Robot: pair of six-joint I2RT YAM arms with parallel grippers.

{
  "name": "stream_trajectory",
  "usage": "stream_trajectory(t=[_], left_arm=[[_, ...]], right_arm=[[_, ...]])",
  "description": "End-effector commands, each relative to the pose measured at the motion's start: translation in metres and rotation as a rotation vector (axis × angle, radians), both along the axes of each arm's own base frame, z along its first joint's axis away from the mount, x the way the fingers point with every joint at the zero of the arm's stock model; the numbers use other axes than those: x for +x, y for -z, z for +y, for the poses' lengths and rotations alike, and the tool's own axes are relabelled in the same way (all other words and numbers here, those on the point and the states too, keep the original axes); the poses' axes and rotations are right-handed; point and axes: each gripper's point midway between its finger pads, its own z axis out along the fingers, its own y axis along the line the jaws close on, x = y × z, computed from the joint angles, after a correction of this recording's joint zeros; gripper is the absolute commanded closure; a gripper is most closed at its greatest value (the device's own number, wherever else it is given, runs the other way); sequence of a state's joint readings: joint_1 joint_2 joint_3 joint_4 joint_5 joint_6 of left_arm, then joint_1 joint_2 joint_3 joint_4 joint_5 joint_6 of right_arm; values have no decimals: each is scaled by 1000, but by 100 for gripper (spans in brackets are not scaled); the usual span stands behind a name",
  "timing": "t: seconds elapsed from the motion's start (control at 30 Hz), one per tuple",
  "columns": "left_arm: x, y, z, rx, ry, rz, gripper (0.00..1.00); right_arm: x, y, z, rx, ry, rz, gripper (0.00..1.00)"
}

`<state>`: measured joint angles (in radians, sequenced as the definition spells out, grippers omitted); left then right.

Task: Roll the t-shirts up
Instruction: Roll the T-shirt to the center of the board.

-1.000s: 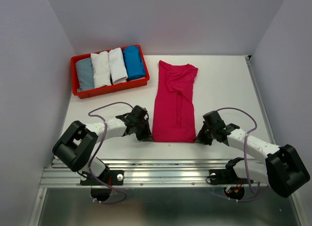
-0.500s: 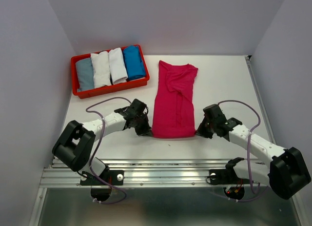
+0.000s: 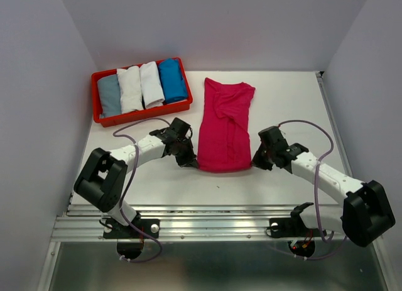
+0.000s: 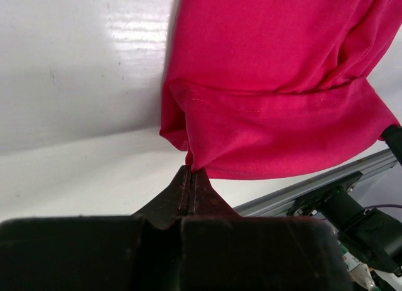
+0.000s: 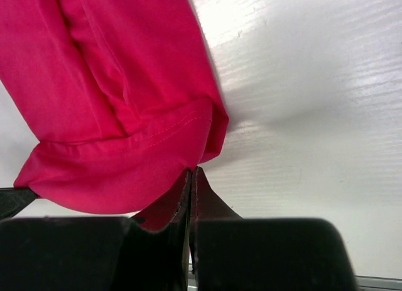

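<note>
A magenta-pink t-shirt [image 3: 225,131] lies folded into a long strip on the white table [image 3: 289,109], collar end far, hem end near. Its near hem is turned up and over into a first fold [image 4: 276,115] [image 5: 113,171]. My left gripper [image 3: 188,161] is shut on the hem's left corner [image 4: 190,168]. At the hem's right corner my right gripper [image 3: 256,160] is shut on the cloth [image 5: 191,170]. Several rolled t-shirts, one grey-blue [image 3: 109,94], two white [image 3: 130,88] [image 3: 151,83] and one bright blue [image 3: 171,80], lie side by side in the tray.
A red plastic tray [image 3: 141,115] sits at the table's far left. Grey walls close in the table on the left, right and back. A metal rail [image 3: 207,219] runs along the near edge with both arm bases.
Both grippers moved away from the near edge, carrying the pink shirt's hem with them. The hem now folds over the shirt, which looks shorter. The right gripper stayed shut.
</note>
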<state>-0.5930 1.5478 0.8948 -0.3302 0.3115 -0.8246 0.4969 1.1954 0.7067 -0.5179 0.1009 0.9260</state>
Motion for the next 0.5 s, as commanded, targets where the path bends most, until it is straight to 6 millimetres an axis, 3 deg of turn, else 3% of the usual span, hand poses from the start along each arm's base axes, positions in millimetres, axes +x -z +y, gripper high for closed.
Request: stream_trajectory(t=[0.0, 0.47], left_arm=[[13, -10, -3, 1, 20, -14, 100], [46, -8, -5, 25, 42, -10, 100]], right_arm=[[20, -14, -4, -49, 9, -53, 99], [44, -14, -4, -125, 3, -65, 99]])
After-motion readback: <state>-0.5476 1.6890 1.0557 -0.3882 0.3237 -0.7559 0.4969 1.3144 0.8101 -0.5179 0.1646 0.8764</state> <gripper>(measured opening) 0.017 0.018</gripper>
